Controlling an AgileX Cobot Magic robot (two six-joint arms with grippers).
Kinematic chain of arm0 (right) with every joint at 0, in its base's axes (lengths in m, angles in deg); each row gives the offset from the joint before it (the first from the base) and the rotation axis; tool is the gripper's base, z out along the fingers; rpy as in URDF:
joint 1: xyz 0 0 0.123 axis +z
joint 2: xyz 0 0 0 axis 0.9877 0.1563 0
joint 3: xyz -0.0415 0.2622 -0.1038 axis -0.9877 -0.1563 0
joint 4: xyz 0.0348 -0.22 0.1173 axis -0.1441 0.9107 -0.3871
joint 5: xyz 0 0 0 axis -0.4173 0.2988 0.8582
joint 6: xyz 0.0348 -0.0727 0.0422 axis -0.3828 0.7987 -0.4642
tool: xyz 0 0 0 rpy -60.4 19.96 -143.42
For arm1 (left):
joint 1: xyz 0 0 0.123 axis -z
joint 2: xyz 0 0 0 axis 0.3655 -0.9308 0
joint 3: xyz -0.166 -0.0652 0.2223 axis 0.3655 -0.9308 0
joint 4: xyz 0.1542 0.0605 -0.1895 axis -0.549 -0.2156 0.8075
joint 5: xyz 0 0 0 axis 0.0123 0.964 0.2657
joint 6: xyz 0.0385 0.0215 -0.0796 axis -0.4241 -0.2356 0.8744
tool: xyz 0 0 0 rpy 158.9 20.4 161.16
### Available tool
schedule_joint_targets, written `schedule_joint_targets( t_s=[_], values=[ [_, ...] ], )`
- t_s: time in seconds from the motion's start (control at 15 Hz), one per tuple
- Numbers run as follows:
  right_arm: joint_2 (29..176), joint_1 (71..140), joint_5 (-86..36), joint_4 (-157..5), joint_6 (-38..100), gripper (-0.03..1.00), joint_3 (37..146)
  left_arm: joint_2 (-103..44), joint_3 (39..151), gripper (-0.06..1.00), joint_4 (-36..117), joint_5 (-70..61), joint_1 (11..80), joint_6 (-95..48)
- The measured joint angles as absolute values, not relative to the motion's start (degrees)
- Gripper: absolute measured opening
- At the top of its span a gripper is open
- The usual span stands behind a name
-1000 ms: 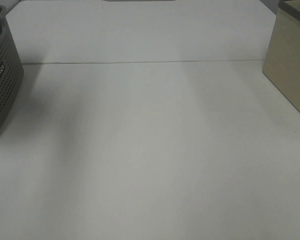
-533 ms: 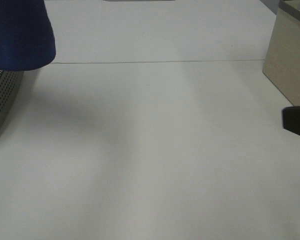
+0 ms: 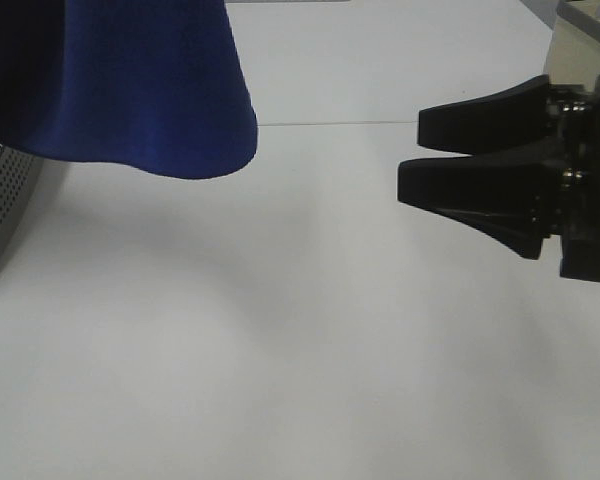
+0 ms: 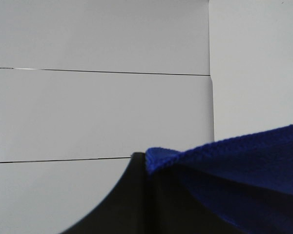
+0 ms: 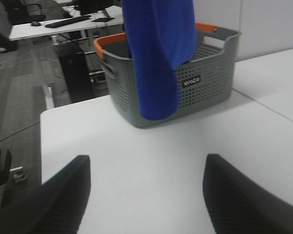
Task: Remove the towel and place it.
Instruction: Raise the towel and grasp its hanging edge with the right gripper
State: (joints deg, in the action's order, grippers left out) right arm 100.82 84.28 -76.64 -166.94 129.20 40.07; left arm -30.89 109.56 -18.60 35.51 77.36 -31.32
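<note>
The royal-blue towel (image 3: 130, 90) hangs in the air at the upper left of the exterior view, its lower edge above the table and in front of the grey basket (image 3: 0, 200). My left gripper (image 4: 145, 163) is shut on the towel's edge (image 4: 244, 165); the gripper itself is out of the exterior view. My right gripper (image 3: 412, 152) is open and empty at the right, fingers pointing left towards the towel, well apart from it. In the right wrist view the towel (image 5: 158, 58) hangs in front of the orange-rimmed basket (image 5: 210, 83), beyond my open gripper (image 5: 146, 195).
A beige box (image 3: 580, 40) stands at the back right, behind my right gripper. A thin seam (image 3: 330, 123) crosses the white table. The right wrist view shows the table's edge (image 5: 41, 146) and an office floor with desks beyond it.
The towel has come up and swung right, now covering much more of the upper left. My right gripper has moved in from the right edge towards the left.
</note>
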Motion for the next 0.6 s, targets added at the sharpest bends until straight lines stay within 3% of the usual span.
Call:
schedule_joint_targets(
  t_s=[0.33, 0.6],
  values=[
    [122.42, 84.56, -84.32, -168.03, 133.78, 0.66, 50.9, -30.89, 109.56, 0.0, -14.48, 35.16, 77.42, -31.32],
    [128.43, 92.3, -84.32, -168.2, 133.04, 0.66, 58.97, -31.06, 109.56, 0.0, -13.96, 34.02, 77.42, -31.32]
  ],
)
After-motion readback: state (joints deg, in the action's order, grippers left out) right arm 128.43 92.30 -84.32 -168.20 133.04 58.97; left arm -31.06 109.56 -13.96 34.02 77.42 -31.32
